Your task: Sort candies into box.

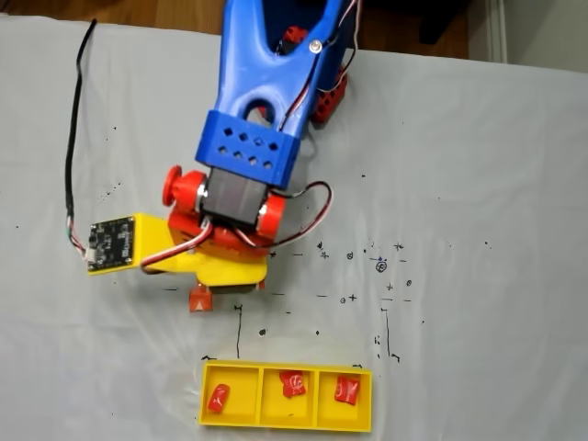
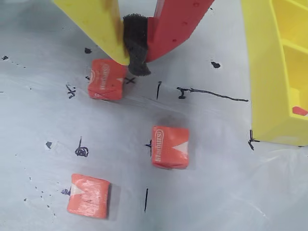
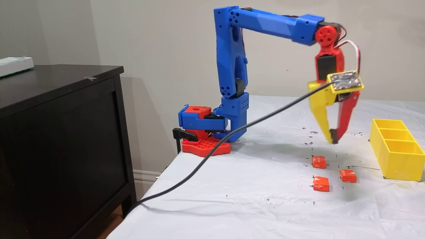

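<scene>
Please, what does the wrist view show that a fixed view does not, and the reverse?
Wrist view: three orange candies on the cloth, and the black pad between the shut fingertips of the hand. A fixed view, from above: three darker red candies, one in each compartment, and the blue arm. Shared: the yellow box and the pen marks on the cloth.

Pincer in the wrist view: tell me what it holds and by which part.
Nothing. The pincer is shut, its yellow and red fingers meeting on their own black foam pad, above the nearest small square orange-red wrapped candy.
</scene>
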`<state>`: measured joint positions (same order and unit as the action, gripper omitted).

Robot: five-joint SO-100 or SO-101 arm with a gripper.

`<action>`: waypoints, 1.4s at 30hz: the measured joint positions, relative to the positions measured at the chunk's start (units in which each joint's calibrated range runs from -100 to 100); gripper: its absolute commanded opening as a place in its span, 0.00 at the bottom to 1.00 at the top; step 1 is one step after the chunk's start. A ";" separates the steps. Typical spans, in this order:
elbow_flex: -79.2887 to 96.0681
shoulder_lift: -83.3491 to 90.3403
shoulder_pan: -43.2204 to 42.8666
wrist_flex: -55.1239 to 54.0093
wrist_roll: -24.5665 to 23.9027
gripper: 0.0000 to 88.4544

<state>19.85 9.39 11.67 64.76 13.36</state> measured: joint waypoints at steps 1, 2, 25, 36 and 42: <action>0.51 0.08 -0.08 -0.24 0.24 0.06; 1.03 0.08 -0.16 -0.40 0.49 0.07; 10.61 1.61 1.09 -3.97 4.15 0.26; 10.61 -0.34 2.42 -3.49 5.23 0.26; 12.23 -1.44 1.72 -6.59 4.64 0.25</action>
<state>32.08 7.95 13.38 58.17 18.00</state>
